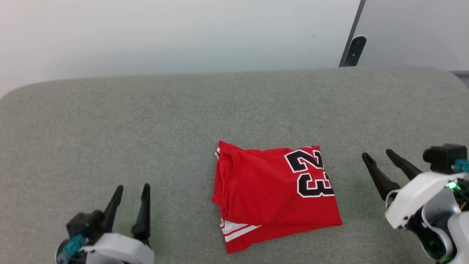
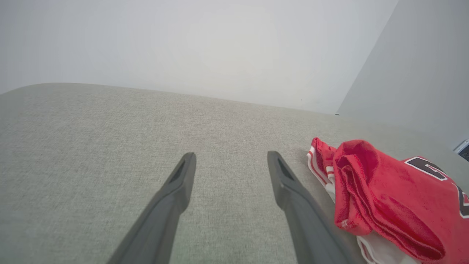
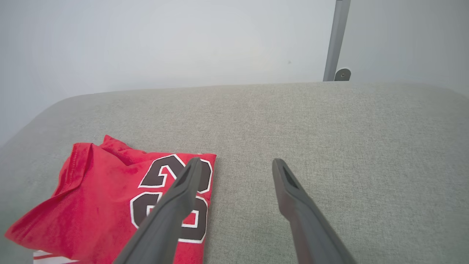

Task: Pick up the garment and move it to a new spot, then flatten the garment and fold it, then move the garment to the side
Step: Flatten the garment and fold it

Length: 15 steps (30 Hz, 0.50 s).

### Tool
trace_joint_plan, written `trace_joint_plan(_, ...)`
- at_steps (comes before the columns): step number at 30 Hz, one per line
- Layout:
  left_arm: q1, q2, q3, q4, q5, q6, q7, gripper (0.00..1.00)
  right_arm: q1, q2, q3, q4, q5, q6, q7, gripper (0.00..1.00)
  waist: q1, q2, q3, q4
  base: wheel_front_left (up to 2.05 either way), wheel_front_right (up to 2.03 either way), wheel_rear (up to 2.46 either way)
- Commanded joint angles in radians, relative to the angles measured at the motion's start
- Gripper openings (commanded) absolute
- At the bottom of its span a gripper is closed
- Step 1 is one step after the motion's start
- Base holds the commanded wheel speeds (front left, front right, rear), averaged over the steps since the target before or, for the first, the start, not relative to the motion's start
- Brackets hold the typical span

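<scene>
I see my left gripper (image 1: 132, 187) spread wide and empty over the near left of the grey counter (image 1: 183, 121), the folded red jersey (image 1: 271, 194) lying mid-counter between both grippers, its 23 facing up, my right gripper (image 1: 376, 153) released, empty, near the jersey's right edge.
</scene>
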Motion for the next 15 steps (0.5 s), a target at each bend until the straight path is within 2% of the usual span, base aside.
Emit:
trace_joint_plan(1, 0.026, 0.004, 0.009, -0.006, 0.006, 0.004, 0.000, 1.00, 0.034, 0.009, -0.013, -0.004, -0.017, -0.001, -0.029, 1.00, 0.0000, -0.0001, -0.020, -0.008, 0.00, 0.00, 0.00)
trace_joint_plan(7, 0.091, -0.001, 0.025, -0.022, 0.008, 0.013, 0.000, 1.00, 0.141, 0.048, -0.048, -0.031, -0.015, -0.001, -0.075, 1.00, 0.0000, -0.0001, -0.066, 0.000, 0.00, 0.00, 0.00)
trace_joint_plan(15, 0.171, -0.002, 0.038, -0.067, 0.012, 0.027, 0.000, 1.00, 0.260, 0.080, -0.116, -0.100, -0.024, -0.001, -0.076, 1.00, 0.0000, -0.0001, -0.108, 0.004, 0.00, 0.00, 0.00)
